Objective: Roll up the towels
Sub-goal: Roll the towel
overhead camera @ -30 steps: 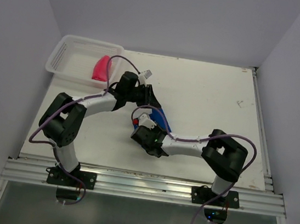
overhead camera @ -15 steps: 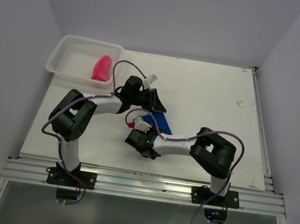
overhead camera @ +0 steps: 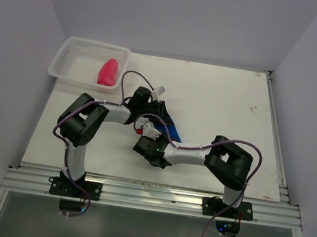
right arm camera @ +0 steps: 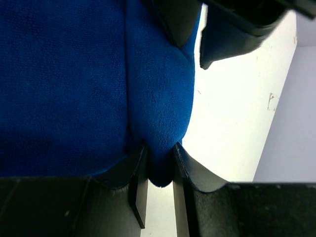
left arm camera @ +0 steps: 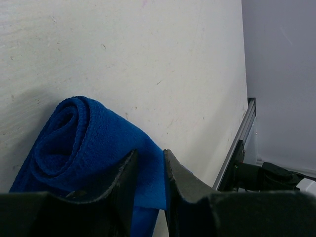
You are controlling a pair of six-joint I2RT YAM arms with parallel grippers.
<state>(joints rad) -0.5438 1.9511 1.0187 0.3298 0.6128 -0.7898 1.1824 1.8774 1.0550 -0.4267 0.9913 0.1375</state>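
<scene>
Overhead, the blue towel (overhead camera: 172, 131) sits mid-frame, mostly hidden. The wrist cameras tell more: left gripper (left arm camera: 149, 180) pinches its edge beside a rolled end, and right gripper (right arm camera: 159, 165) clamps a fold tight.

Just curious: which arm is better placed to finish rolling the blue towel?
Probably left: the left gripper clamps the blue towel beside its rolled end; the right gripper pinches just a fold.

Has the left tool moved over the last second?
Yes: the left tool has shifted right and toward the near edge, farther from the white basket.
</scene>
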